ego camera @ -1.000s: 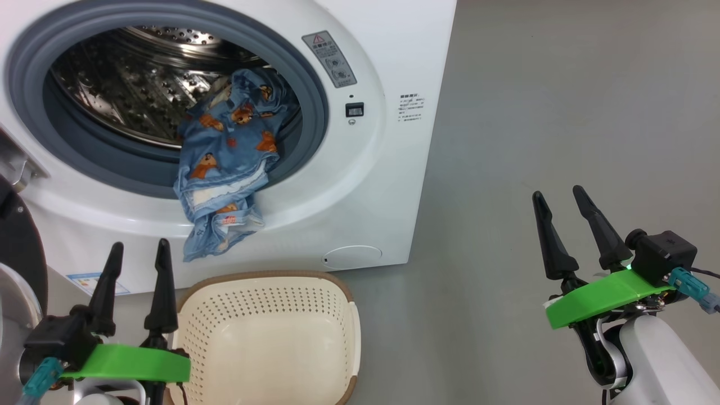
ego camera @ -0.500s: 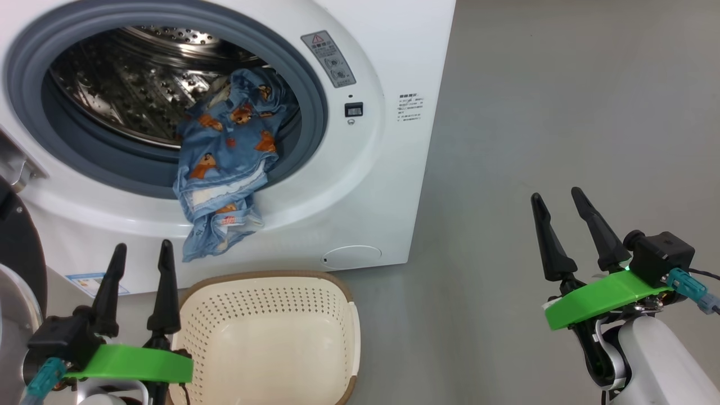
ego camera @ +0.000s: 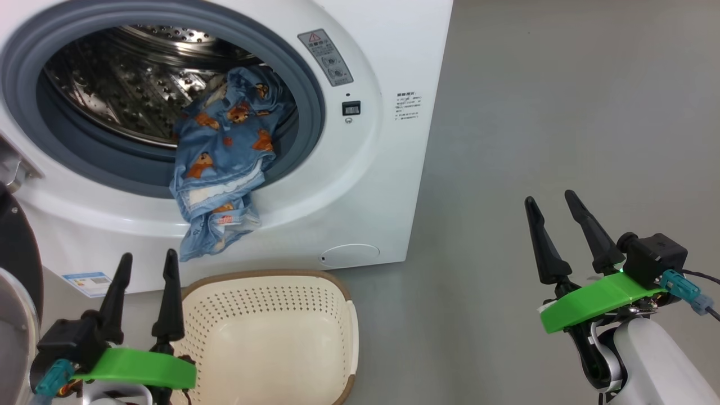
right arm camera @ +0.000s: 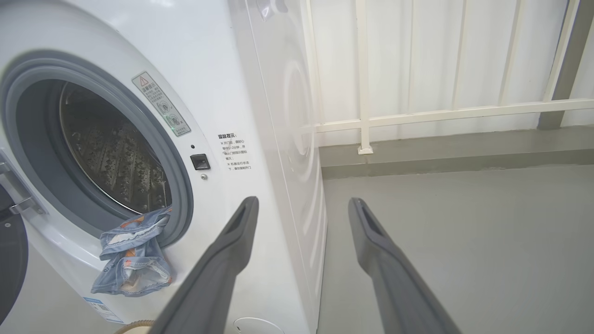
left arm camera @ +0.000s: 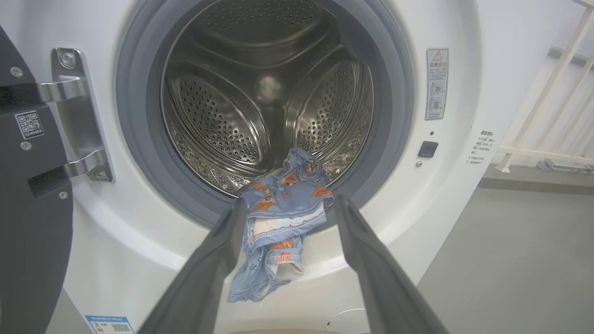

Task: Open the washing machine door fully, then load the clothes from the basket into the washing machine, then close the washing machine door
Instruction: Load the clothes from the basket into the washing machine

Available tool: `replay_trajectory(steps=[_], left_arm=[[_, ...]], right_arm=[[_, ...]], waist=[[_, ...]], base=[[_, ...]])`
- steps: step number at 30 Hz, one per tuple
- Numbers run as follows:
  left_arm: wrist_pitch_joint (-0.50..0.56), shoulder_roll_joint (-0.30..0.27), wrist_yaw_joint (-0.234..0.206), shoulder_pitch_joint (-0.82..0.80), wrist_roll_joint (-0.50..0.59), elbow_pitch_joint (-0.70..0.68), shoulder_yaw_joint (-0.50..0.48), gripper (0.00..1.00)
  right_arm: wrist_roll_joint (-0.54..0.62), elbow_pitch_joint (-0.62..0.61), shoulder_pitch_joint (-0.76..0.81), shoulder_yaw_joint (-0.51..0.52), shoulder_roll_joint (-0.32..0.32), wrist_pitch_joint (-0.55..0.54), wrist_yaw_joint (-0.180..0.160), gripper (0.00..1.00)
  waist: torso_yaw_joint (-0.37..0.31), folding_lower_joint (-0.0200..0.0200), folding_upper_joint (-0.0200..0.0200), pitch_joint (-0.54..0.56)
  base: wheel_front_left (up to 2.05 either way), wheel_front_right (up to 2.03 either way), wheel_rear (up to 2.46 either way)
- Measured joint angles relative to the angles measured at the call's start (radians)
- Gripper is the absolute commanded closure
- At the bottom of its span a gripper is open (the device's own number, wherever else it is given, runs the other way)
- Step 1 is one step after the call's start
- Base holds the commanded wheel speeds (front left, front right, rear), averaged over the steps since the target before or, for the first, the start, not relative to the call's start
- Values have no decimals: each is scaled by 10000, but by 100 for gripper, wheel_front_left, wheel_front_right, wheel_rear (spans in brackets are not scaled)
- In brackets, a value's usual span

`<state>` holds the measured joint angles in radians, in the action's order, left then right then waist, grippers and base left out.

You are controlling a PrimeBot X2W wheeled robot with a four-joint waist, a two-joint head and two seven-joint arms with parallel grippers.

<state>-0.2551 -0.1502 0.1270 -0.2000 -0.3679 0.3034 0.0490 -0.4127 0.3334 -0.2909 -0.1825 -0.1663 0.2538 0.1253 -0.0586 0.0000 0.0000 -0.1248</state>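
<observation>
Barely changed tbh: ur left tool [ego camera: 148, 255] dipped a bit, it n the right tool [ego camera: 549, 196] both open/empty, clothes [ego camera: 222, 163] half out the washing machine [ego camera: 382, 169], prob need pushing in.

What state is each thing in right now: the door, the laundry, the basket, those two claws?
washing machine door: open, swung out to the left.
clothes: partly in the drum, hanging out over the gasket.
basket: no clothes in the part seen.
left gripper: open, holding nothing.
right gripper: open, holding nothing.
</observation>
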Motion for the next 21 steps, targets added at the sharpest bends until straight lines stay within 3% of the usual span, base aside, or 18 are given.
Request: replay_trajectory(steps=[10,21], left_arm=[[410,-198,0,-583,-186,1319,261,0],[882,-721,13,-2651,-757,3916,890,0]], right_arm=[[0,-12,-6,-48,4,0,0,0],[171,-253,-271,84,194,0,0,0]], waist=[[-93,1,0,-305],[-259,1,0,-1305]], base=[[0,0,0],[0,0,0]])
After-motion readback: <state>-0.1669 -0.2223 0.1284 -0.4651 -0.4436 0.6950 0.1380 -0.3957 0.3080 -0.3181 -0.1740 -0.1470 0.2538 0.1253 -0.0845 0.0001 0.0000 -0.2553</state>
